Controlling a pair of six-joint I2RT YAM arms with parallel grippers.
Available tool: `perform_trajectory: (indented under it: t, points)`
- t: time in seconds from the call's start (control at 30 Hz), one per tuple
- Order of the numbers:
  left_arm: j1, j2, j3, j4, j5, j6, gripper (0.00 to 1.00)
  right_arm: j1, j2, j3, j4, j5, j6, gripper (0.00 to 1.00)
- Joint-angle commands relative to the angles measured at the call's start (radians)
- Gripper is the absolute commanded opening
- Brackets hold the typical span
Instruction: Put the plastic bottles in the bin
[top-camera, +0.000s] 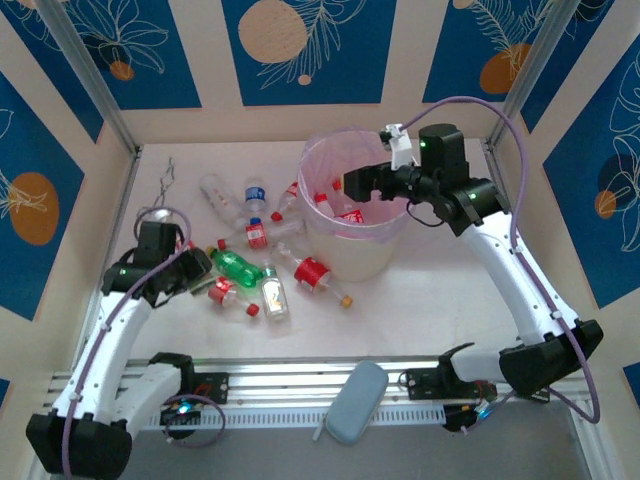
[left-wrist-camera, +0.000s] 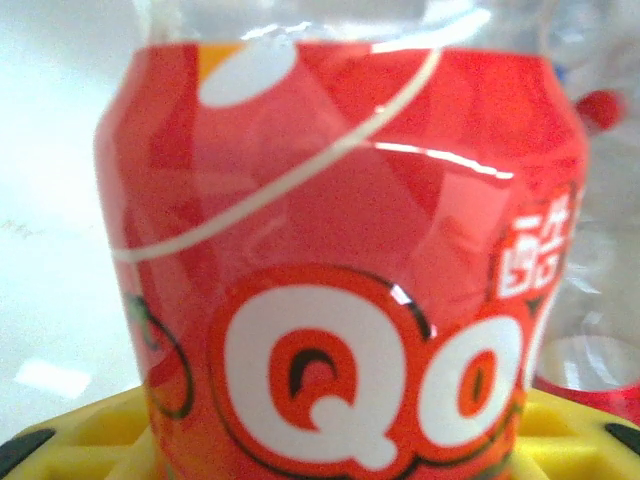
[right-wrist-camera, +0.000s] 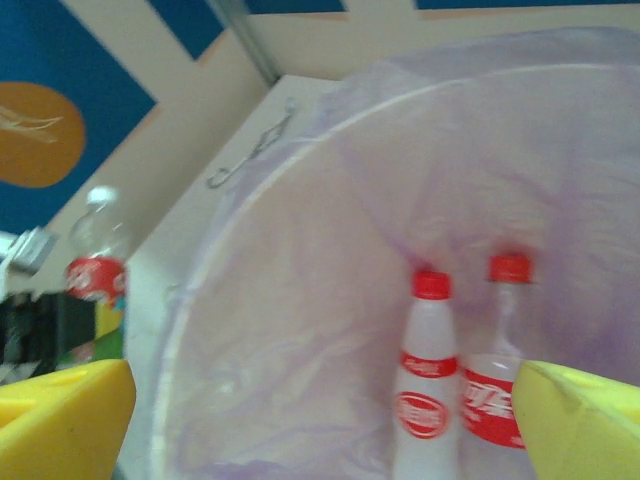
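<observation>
Red-labelled clear plastic bottle (left-wrist-camera: 340, 280) is upright at the left gripper (top-camera: 190, 265), left of the lilac translucent bin (top-camera: 372, 250); whether clenched, I cannot tell; right gripper (right-wrist-camera: 320, 420) is gaping, released. Light, slick, crushable, it is wanting a gentle mid-label hold.

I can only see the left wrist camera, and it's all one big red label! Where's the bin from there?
Observer: The bin stands right of the loose bottles, around mid-table.
Operator: Is anything in it yet?
Observer: Yes, at least two red-capped bottles are inside.
Operator: What's the other hand doing?
Observer: The right hand hangs over the bin's rim, open, holding nothing.
</observation>
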Motion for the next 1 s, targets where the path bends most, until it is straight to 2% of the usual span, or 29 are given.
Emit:
perform_trajectory:
  t: [0.0,0.13,0.3,0.33,0.37,0.47,0.5,0.63,0.73,0.97]
  points:
    - [-0.007,0.065,0.054,0.145,0.209,0.093,0.51,0.066,0.003,0.061,0.025,-0.044,0.034,0.96]
    - [-0.006,0.12,0.021,0.491,0.504,0.044,0.44,0.109,0.071,0.129,0.006,-0.022,0.127,0.95]
    - [-0.027,0.193,0.046,0.705,0.706,0.022,0.44,0.197,0.17,0.209,0.023,-0.005,0.198,0.93]
    - [-0.035,0.193,0.048,0.738,0.716,0.021,0.43,0.222,0.197,0.241,0.01,0.009,0.186,0.92]
    - [-0.044,0.188,0.045,0.758,0.711,0.02,0.39,0.244,0.222,0.269,-0.003,0.024,0.176,0.92]
    - [-0.06,0.167,0.015,0.839,0.716,0.037,0.17,0.287,0.297,0.35,-0.024,0.042,0.166,0.92]
    - [-0.062,0.164,0.003,0.867,0.735,0.042,0.14,0.294,0.321,0.374,-0.023,0.036,0.17,0.92]
    - [-0.094,0.165,-0.008,0.882,0.799,0.109,0.14,0.325,0.419,0.468,-0.039,0.024,0.173,0.91]
    - [-0.122,0.141,-0.015,0.855,0.759,0.179,0.06,0.336,0.472,0.506,-0.027,0.01,0.174,0.89]
    - [-0.132,0.135,-0.041,0.913,0.792,0.195,0.04,0.345,0.588,0.603,-0.073,0.008,0.173,0.85]
